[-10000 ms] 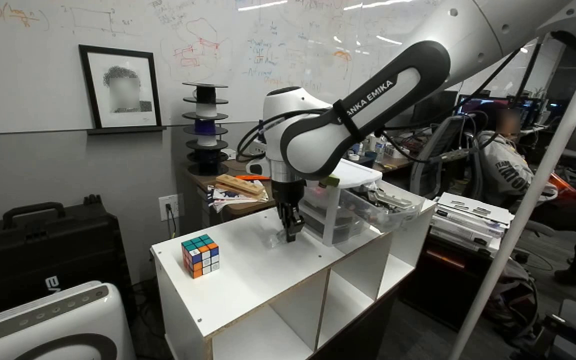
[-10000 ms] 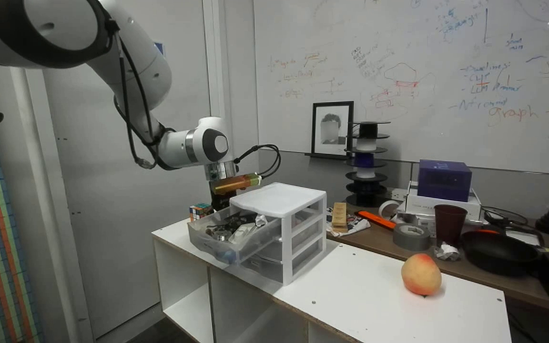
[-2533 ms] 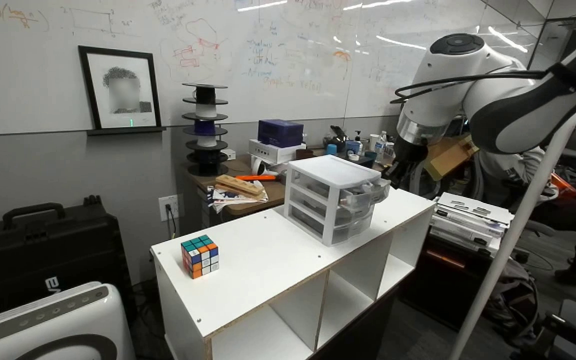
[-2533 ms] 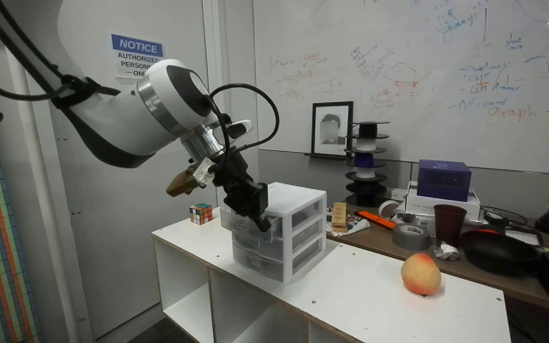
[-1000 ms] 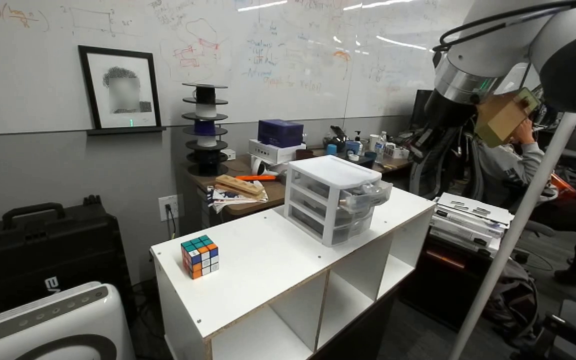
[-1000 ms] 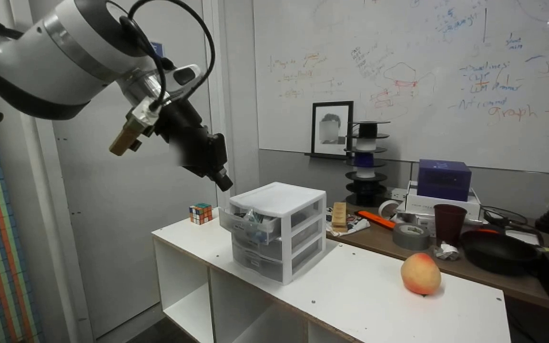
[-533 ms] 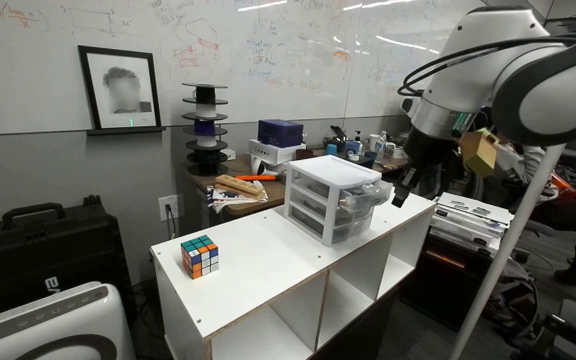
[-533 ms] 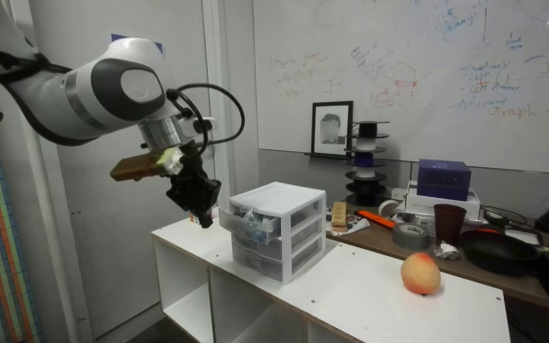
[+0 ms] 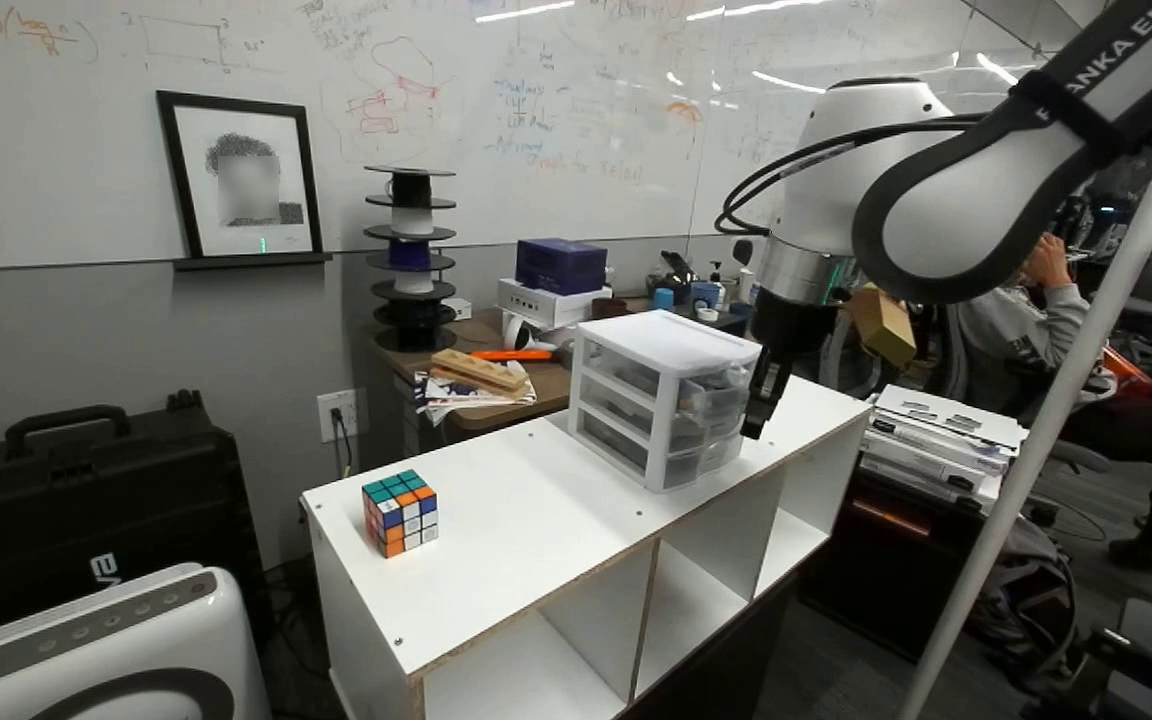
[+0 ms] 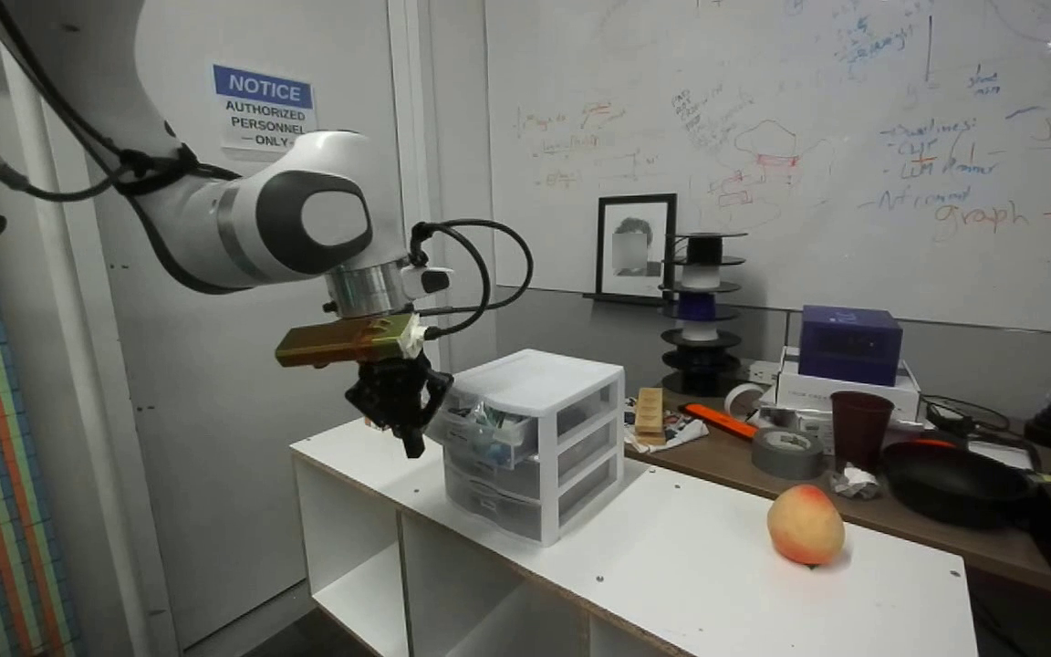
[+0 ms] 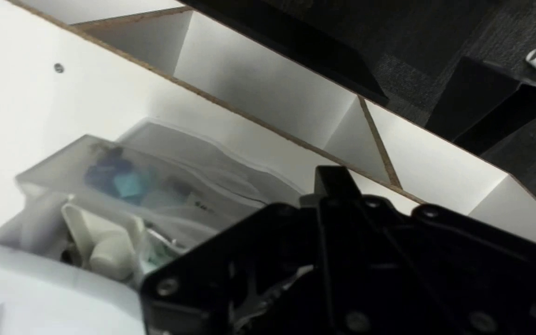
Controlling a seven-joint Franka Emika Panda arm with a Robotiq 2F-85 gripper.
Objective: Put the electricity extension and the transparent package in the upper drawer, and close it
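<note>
Claw [image 10: 413, 445] nearer upper drawer [image 10: 478, 439], jaws together

A puzzle cube [image 9: 400, 514] sits on shelving [image 9: 506, 530]; spools [image 9: 411, 256] stand stacked.

Pincer [image 10: 413, 445] beside upper drawer [image 10: 489, 440], cube [image 9: 401, 513] on shelf [image 9: 521, 530]

upper drawer [image 10: 471, 432]: translucent, partly pulled out | transparent package [image 10: 482, 414]: clear, inside it, tip showing over front edge
</note>
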